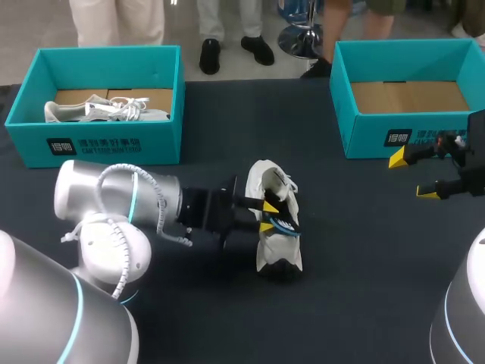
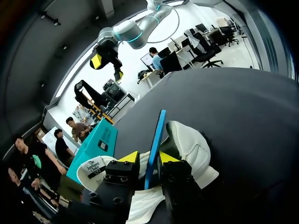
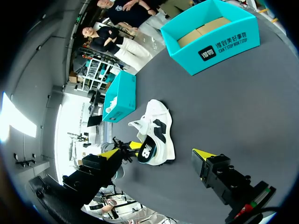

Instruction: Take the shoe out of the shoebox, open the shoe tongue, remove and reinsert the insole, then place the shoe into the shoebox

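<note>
White shoe [image 1: 279,246] stands on its sole mid-surface [image 1: 364,280], well apart from the left box [image 1: 106,51] and right box [image 1: 409,47] at the far edge, with open room all round it. Left hand [image 1: 267,215] sits at the shoe opening, pinched on the thin blue insole [image 2: 154,140], which stands on edge. Right hand [image 1: 413,174] is spread wide, near the right box's front wall.

Dark grey table [image 1: 364,265], matte top was flat and evenly lit, soft shadows, straight far edge
</note>
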